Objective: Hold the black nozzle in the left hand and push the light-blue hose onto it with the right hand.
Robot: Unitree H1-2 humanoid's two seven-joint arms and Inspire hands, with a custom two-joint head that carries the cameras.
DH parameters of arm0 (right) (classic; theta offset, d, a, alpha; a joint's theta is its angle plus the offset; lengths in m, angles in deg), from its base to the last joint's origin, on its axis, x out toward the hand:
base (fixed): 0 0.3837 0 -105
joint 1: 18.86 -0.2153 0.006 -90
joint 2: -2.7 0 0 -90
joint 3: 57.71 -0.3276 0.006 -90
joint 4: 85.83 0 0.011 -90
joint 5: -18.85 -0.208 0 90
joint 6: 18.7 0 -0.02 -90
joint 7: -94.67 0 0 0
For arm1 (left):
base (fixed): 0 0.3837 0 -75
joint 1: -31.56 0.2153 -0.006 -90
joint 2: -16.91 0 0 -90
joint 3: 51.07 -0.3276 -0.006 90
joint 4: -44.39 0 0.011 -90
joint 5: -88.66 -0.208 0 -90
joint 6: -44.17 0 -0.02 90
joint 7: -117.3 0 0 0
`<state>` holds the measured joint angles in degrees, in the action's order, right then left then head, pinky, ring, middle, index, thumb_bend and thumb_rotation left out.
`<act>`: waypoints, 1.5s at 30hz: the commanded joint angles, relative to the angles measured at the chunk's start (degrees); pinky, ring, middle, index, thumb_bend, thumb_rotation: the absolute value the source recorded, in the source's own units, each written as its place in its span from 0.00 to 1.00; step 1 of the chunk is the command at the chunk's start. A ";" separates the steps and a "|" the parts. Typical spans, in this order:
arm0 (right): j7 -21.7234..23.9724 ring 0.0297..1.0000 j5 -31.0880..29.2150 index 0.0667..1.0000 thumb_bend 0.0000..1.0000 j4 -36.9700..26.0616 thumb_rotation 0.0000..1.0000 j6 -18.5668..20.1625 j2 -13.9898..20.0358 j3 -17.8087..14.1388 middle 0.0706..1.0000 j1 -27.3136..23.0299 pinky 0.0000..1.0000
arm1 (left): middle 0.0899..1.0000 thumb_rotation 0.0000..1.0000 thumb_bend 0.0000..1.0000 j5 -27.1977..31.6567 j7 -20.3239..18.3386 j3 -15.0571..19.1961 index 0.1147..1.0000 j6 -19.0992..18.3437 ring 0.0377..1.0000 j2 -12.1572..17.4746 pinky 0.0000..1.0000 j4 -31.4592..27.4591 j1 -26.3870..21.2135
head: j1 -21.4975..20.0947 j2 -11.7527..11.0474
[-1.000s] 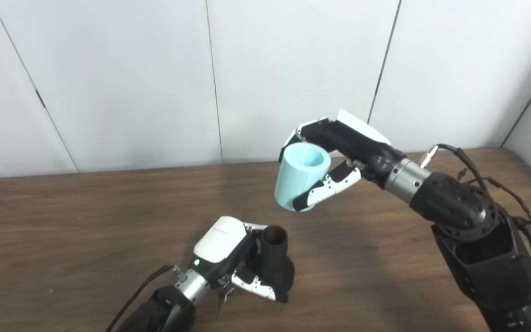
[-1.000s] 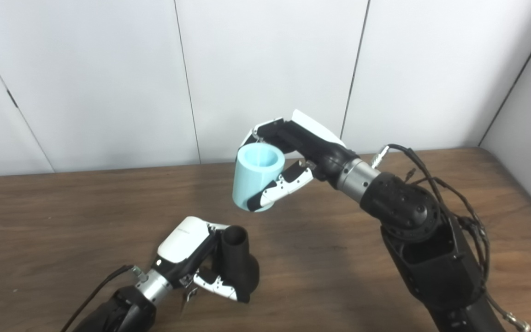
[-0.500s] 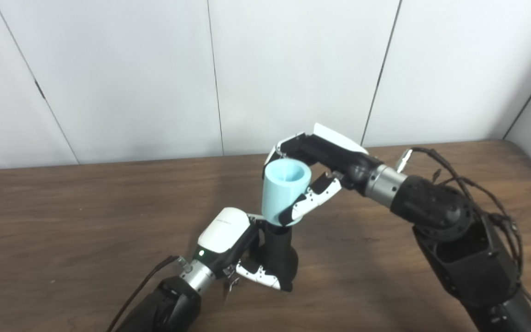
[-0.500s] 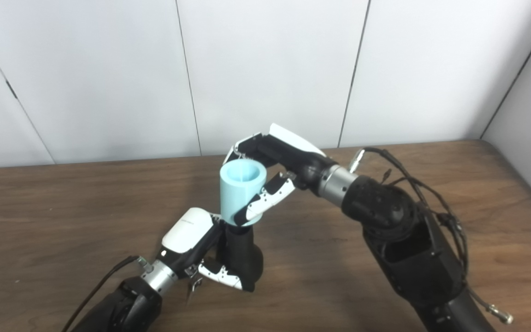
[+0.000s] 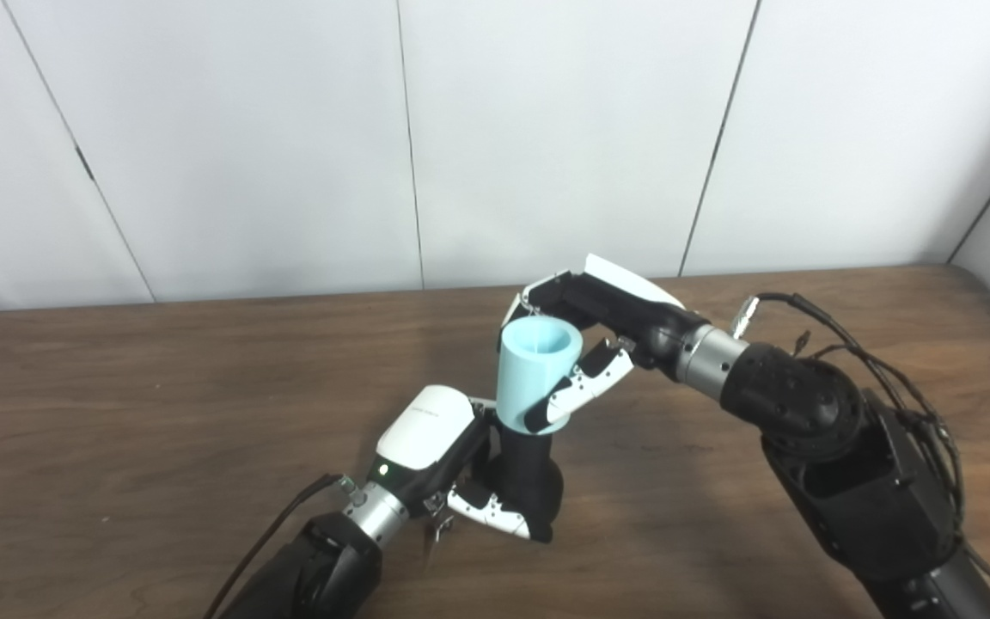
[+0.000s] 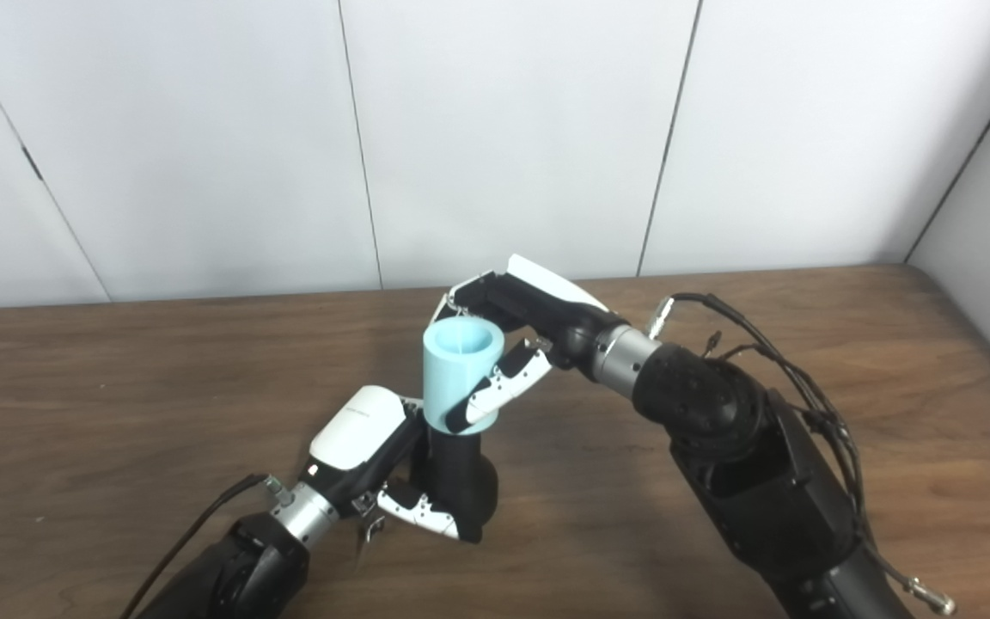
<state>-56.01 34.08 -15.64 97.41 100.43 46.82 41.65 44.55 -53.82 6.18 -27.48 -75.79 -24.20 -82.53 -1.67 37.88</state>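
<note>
The black nozzle (image 5: pixel 526 478) stands upright near the table's front middle, my left hand (image 5: pixel 452 468) shut on its flared base. The light-blue hose (image 5: pixel 531 375), a short open cylinder, sits over the nozzle's narrow top, which it hides. My right hand (image 5: pixel 594 340) is shut on the hose, fingers around its far side and thumb across its front. In the right eye view the hose (image 6: pixel 459 375) stands on the nozzle (image 6: pixel 458 480) in one near-vertical line.
The brown wooden table (image 5: pixel 117 404) runs to a white panelled wall (image 5: pixel 289 129) behind. My right forearm (image 5: pixel 804 404), with loose cables, crosses the table's right half. My left forearm (image 5: pixel 323 559) comes in at the bottom edge.
My right hand has carried the hose down and to the left from mid-air onto the nozzle's top, then lowered it a little further. The left hand and nozzle stay nearly still. The camera has shifted slightly.
</note>
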 commanded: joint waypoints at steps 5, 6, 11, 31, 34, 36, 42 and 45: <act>-0.58 0.39 -0.28 0.48 0.52 0.37 0.00 -2.88 1.66 -1.17 0.43 -1.43 0.33 | 0.39 0.00 0.53 -2.51 -4.22 -3.17 0.43 -1.74 0.38 0.40 0.33 3.24 4.79 | -0.29 0.34; -0.54 0.39 -0.37 0.49 0.52 0.41 0.00 -3.10 1.80 -1.23 0.43 -1.36 0.33 | 0.39 0.00 0.53 -2.47 -4.24 -3.15 0.44 -1.74 0.38 0.39 0.32 3.28 4.77 | -0.29 0.34; -0.47 0.39 -0.98 0.50 0.52 0.61 0.00 -4.59 1.92 -1.31 0.43 -0.76 0.33 | 0.38 0.00 0.52 -2.30 -4.37 -3.11 0.44 -1.92 0.37 0.23 0.31 3.39 4.72 | -0.29 0.34; 0.58 0.39 -1.87 0.49 0.52 -3.54 0.00 -4.41 0.50 0.16 0.44 0.31 0.32 | 0.37 0.00 0.52 -2.01 -5.10 -3.06 0.44 -2.77 0.36 -0.07 0.31 2.56 4.59 | 1.06 1.37; 0.91 0.40 -1.90 0.48 0.52 -3.70 0.00 -4.03 0.43 0.52 0.44 0.54 0.34 | 0.38 0.00 0.52 -2.11 -5.13 -3.13 0.44 -2.88 0.36 -0.11 0.32 2.60 4.64 | 1.24 1.52; 1.02 0.40 -1.81 0.48 0.52 -3.77 0.00 -3.68 0.36 0.74 0.44 0.62 0.34 | 0.38 0.00 0.52 -2.06 -5.28 -3.12 0.44 -3.04 0.37 -0.10 0.32 2.67 4.69 | 1.27 1.55; 0.85 0.39 -1.22 0.48 0.52 -3.61 0.00 -4.11 0.41 1.27 0.44 0.70 0.33 | 0.38 0.00 0.53 -2.31 -5.02 -3.13 0.44 -3.13 0.37 0.01 0.33 2.61 4.75 | 1.30 1.76; 0.82 0.39 -1.27 0.49 0.52 -3.21 0.00 -4.68 0.68 1.31 0.44 0.94 0.33 | 0.39 0.00 0.53 -2.27 -4.97 -3.14 0.43 -2.99 0.38 0.04 0.34 2.80 4.62 | 1.30 1.76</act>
<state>-55.29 33.12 -17.55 94.84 100.86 47.79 43.18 44.61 -54.07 5.90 -28.01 -75.89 -24.69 -82.35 -0.35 39.64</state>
